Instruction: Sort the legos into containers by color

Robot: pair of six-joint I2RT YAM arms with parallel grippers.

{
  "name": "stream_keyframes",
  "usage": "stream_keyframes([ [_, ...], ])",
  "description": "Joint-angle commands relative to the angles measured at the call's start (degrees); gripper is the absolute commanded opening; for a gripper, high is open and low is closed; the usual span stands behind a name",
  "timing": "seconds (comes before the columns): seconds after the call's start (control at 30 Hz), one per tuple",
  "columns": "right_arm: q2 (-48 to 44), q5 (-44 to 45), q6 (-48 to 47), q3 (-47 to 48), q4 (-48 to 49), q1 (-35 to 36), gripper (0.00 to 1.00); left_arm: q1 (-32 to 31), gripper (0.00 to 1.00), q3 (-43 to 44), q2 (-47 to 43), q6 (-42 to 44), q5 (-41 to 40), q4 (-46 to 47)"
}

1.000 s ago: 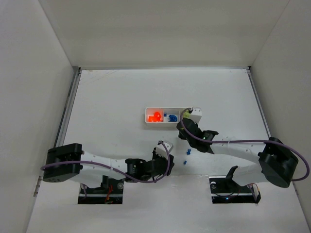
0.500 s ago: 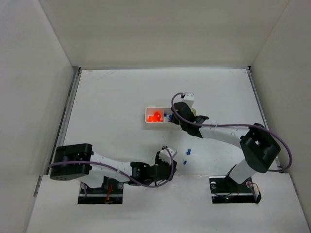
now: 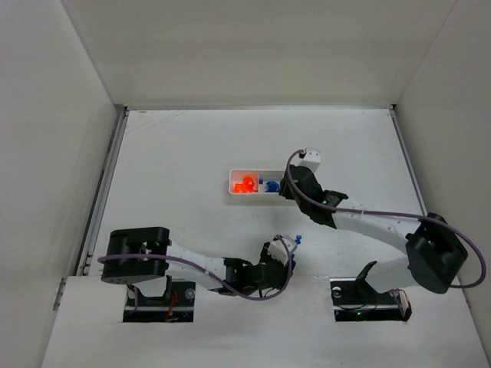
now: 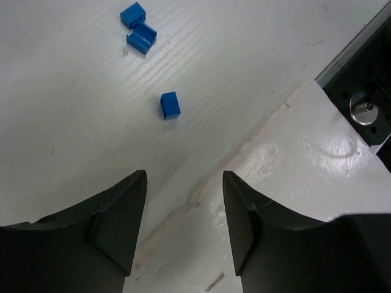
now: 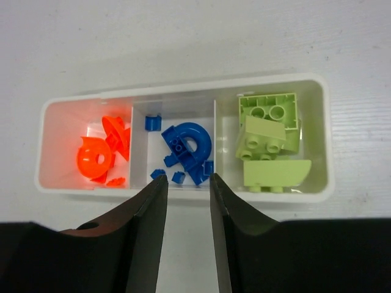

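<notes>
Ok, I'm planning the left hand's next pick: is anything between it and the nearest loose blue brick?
Nothing visible. The left hand is open, and only bare table lies between it and the nearest blue brick. Two more blue bricks sit beyond that one.

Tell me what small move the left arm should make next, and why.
Probably lower the open, empty left hand forward onto the nearest blue brick: it lies loose on the table just ahead, and the tray's middle compartment already holds blue pieces.
</notes>
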Motion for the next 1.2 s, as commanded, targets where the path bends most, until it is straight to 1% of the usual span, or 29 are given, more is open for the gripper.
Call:
stream_keyframes([
  [0.0,-5.3,1.0,1.5,-4.4,2.1,1.0,0.39,0.7,0.50,4.4,2.6,2.4,-3.1,-0.2],
  [0.07,-8.3,1.1,2.9,-7.2,1.5,1.1,0.41,1.5,0.49,5.8,4.7,3.3,-3.9,-0.5],
  [0.2,-13.9,0.6,5.3,-12.2,0.4,0.7,0.48,2.5,0.47,8.6,8.8,6.2,-4.4,-0.2],
  [0.4,-17.7,-0.2,6.7,-15.9,-1.0,0.1,0.49,3.8,0.43,10.8,12.0,8.2,-6.3,-0.4],
  [0.47,-18.0,-0.2,7.6,-17.2,-0.7,-0.4,0.49,4.3,0.40,11.4,12.8,8.2,-6.3,-0.5],
  [0.53,-17.8,-0.6,8.5,-18.1,-1.0,-1.0,0.48,4.6,0.35,11.9,13.5,8.3,-6.0,-0.5],
  [0.63,-18.8,-0.7,10.4,-19.7,-1.5,-1.1,0.48,4.7,0.19,12.1,13.6,8.8,-5.8,-1.2],
  [0.67,-19.4,-0.7,11.3,-20.2,-2.1,-1.0,0.47,4.5,0.15,11.8,13.2,8.8,-6.1,-1.6],
  [0.73,-20.7,-0.3,13.0,-20.8,-4.0,-0.9,0.43,4.4,0.11,11.0,11.6,8.9,-6.5,-2.1],
  [0.8,-21.2,-0.2,14.3,-21.1,-6.2,-0.5,0.38,4.8,0.10,9.9,9.5,8.9,-7.0,-2.0],
  [0.87,-21.7,-0.2,15.8,-21.1,-9.0,1.0,0.31,6.0,0.10,8.8,6.8,9.0,-7.3,-1.9],
  [0.9,-22.0,0.0,16.5,-21.1,-10.4,2.0,0.30,6.5,0.10,8.4,5.7,9.1,-7.4,-1.9],
  [0.97,-22.7,0.3,18.0,-21.0,-13.2,3.7,0.30,8.2,0.10,7.6,2.8,9.2,-7.4,-1.7],
  [1.03,-22.9,0.1,18.9,-20.5,-16.0,5.6,0.32,10.4,0.10,7.0,-0.4,9.2,-7.3,-1.6],
  [1.17,-21.4,-0.2,20.8,-19.0,-20.6,9.3,0.43,15.9,0.10,7.1,-4.6,7.3,-7.2,-1.6],
])
